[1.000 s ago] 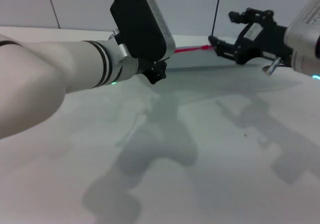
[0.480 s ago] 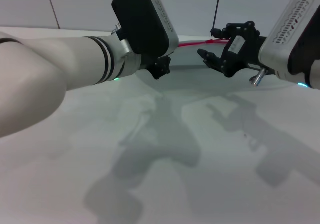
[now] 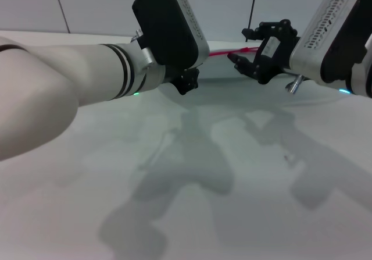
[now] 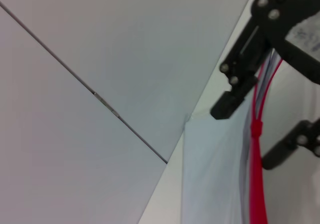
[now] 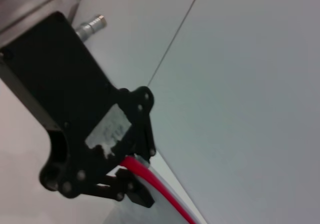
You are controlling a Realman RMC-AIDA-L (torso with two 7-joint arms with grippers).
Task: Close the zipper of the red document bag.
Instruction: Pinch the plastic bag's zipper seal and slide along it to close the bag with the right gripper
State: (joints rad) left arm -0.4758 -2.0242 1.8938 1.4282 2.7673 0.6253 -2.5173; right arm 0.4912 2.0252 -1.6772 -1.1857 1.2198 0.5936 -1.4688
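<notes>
At the far edge of the white table (image 3: pixel 192 202), the red document bag (image 4: pixel 215 174) hung from the left gripper, a translucent pale sheet that looked light, limp and slick, likely to slide or buckle if pushed rather than pinned. Its zipper (image 3: pixel 224 53) ran left to right along the far side, so the bag's long axis lay across the scene, parallel to the back wall (image 3: pixel 93 4). The best hold was judged to be the small slider on the red strip (a knot-like bump showed on it in the left wrist view), with the bag held up near one end.

The right gripper (image 3: pixel 244 49) straddled the strip from the right, fingers apart with the red line running between them, not yet pinched. The left gripper (image 5: pixel 131 176) sat at the bag's left end; in the right wrist view the red strip ran out from between its fingers, which looked clamped on it.
</notes>
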